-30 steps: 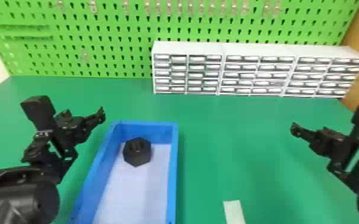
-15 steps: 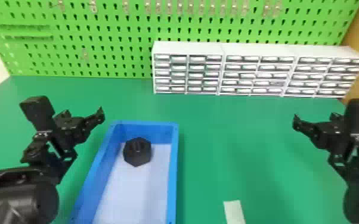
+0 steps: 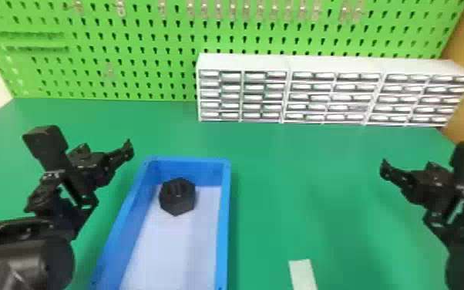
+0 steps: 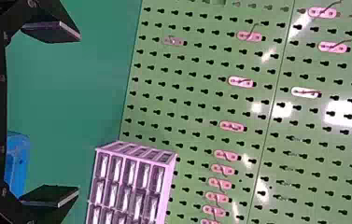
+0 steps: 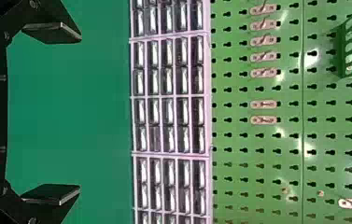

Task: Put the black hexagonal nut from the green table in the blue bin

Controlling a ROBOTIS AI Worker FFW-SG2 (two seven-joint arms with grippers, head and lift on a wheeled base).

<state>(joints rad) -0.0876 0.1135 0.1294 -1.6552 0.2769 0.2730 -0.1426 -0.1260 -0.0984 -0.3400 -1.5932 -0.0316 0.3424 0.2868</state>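
Jaws stand apart on both sides, gripping nothing. On the green tabletop (image 3: 300, 193), the blue bin (image 3: 224, 231) runs roughly twelve to six o'clock, head view. Inside, near its twelve-o'clock end, sits the black hexagonal nut (image 3: 177, 197), between four and five from the left jaws, the nearer pair; nine from the right jaws. Placement looks complete.

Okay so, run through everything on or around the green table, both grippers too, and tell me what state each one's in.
Black hexagonal nut: inside the bin, near its far end, ungripped.
Blue bin: uncovered, on the table.
Left gripper: open, empty.
Right gripper: open, empty.
Pale strip: lying on the table.
Drawer cabinets: upright, side by side.
Pegboard: upright behind the table.
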